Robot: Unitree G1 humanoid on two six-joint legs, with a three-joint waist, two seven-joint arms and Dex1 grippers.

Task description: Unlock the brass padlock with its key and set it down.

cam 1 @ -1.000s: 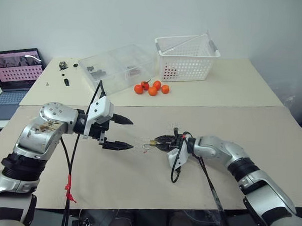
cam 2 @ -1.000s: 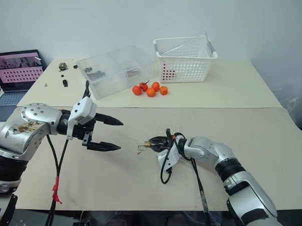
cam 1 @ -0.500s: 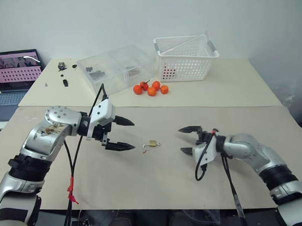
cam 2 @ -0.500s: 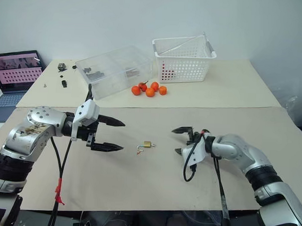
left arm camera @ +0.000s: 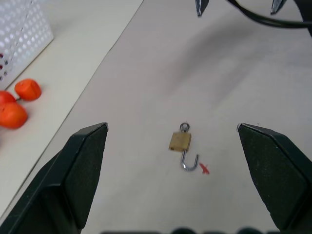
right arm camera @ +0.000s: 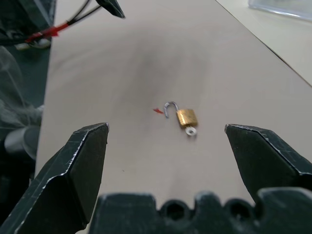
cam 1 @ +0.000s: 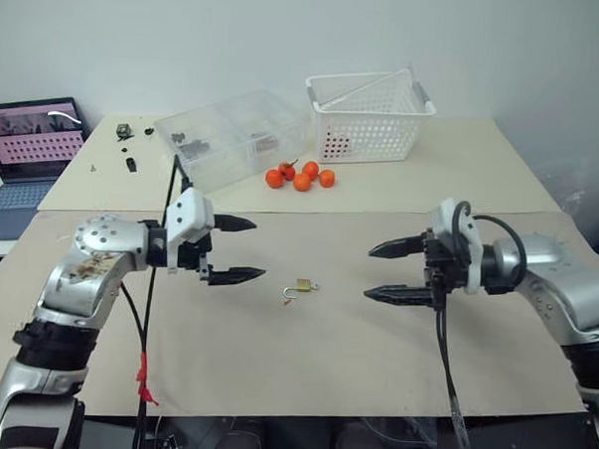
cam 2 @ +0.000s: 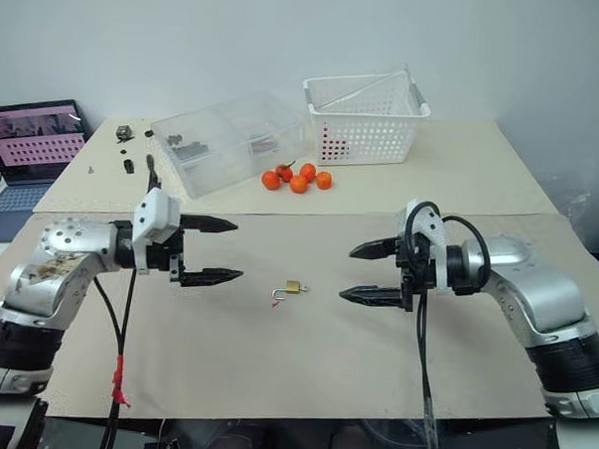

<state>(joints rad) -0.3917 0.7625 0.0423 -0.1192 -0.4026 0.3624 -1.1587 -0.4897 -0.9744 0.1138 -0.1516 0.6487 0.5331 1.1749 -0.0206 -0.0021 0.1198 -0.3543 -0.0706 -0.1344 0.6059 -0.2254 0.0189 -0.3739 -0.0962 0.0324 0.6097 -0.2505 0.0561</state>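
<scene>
Brass padlock [cam 1: 303, 285] lies flat on the tan mat [cam 1: 304, 354], shackle swung open, key [left arm camera: 184, 127] seated in the body's far end from the shackle, a red speck [left arm camera: 204, 168] just beside the shackle. My left gripper [cam 1: 237, 250] hangs left of the padlock, fingers spread, grasping nothing. My right gripper [cam 1: 387, 272] hangs right of it, likewise spread and empty. Beyond the padlock: oranges [cam 1: 301, 175], then clear box [cam 1: 229, 137] and white basket [cam 1: 369, 115].
</scene>
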